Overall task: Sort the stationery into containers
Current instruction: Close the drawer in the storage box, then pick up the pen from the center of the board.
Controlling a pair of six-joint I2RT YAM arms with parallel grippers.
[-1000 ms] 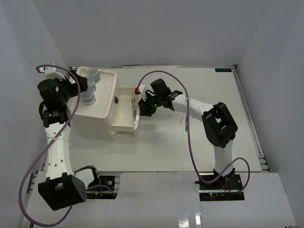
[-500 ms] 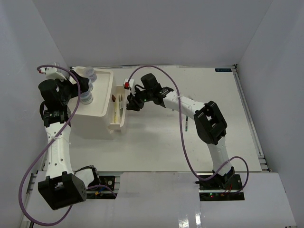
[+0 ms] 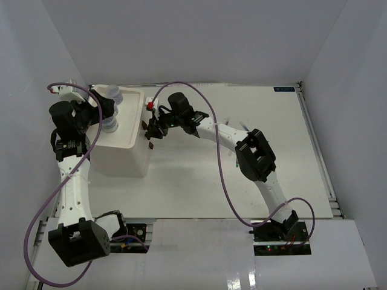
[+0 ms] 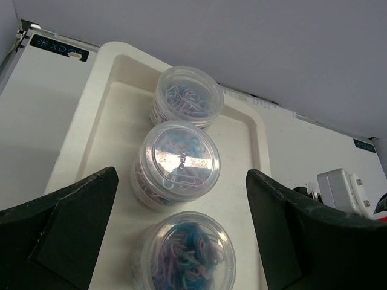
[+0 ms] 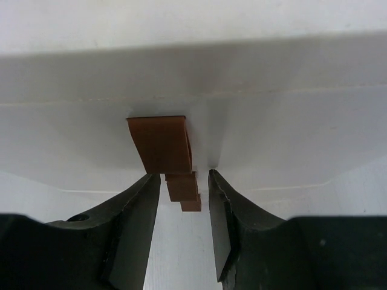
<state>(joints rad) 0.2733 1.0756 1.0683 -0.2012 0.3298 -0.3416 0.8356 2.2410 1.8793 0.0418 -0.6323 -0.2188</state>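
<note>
Right gripper [image 5: 184, 181] is sitting at the front of the white rectangular box unit [image 3: 124, 160]. Its two black jaws are standing partway apart on either side of a small flat brown knob [image 5: 160, 145]. Whether they are actually pinching it, I cannot tell.

Left gripper [image 3: 104, 109] is hovering with its jaws spread wide and holding nothing, right over the shallow rimmed top tray [image 4: 91, 103].

Moving outward, the box is standing on the far left part of a plain white table [image 3: 242, 181]. White enclosure walls [image 3: 193, 42] are closing it in on three sides, and a purple cable [image 3: 178, 84] is arching over the right arm.

The white drawer front [image 5: 290, 139] is sitting shut against the box. Up in the tray, three small round clear lidded jars with bluish contents are lining up in a row: the first jar [image 4: 187, 96], the middle jar [image 4: 178, 163] and the third jar [image 4: 184, 260], each just beside the next.
</note>
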